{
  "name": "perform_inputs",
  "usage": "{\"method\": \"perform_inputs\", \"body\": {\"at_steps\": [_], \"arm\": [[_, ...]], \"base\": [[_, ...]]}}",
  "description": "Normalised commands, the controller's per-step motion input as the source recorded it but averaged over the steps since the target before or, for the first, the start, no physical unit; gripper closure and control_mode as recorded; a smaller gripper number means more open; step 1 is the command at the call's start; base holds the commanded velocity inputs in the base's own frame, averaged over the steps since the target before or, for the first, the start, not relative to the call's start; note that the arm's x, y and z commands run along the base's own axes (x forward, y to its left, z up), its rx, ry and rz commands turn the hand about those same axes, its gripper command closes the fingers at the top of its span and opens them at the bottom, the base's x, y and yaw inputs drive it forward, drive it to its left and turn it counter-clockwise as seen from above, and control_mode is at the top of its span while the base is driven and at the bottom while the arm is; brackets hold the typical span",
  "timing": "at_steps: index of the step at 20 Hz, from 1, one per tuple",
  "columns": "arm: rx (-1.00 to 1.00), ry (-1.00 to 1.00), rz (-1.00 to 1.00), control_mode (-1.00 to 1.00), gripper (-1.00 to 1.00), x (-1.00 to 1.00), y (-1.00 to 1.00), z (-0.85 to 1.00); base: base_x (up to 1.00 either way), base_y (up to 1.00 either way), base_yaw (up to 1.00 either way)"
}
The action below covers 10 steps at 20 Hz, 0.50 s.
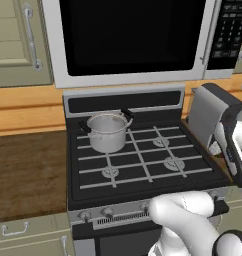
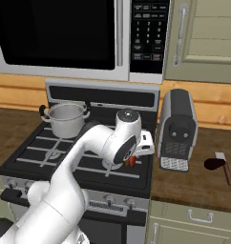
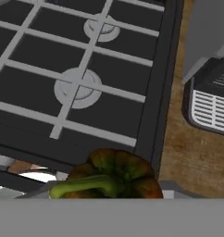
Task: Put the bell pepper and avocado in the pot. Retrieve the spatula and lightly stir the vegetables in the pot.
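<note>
My gripper (image 2: 131, 162) hangs over the stove's front right corner, shut on the bell pepper (image 3: 109, 178), an orange-red pepper with a green stem that sits close under the hand camera. A red bit of the bell pepper (image 2: 131, 161) peeks out below the hand. The steel pot (image 1: 108, 131) (image 2: 66, 119) with black handles stands on the back left burner, well left of the gripper. A dark rounded avocado (image 2: 214, 164) lies on the wooden counter at the right, touching the spatula (image 2: 225, 167) beside it.
A grey coffee machine (image 2: 177, 128) (image 1: 210, 112) stands on the counter just right of the stove (image 1: 143, 160). A microwave (image 2: 79, 33) hangs above the cooktop. Wooden counter (image 1: 28, 170) runs to the left of the stove.
</note>
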Motion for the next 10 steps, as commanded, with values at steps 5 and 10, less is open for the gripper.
{"method": "perform_inputs", "body": {"at_steps": [5,10], "arm": [[0.00,-0.10,0.00,-1.00,1.00,0.35,1.00,0.21],[0.00,-0.18,0.00,-1.00,1.00,0.26,1.00,0.40]], "base": [[0.00,0.00,0.00],[0.00,0.00,0.00]]}}
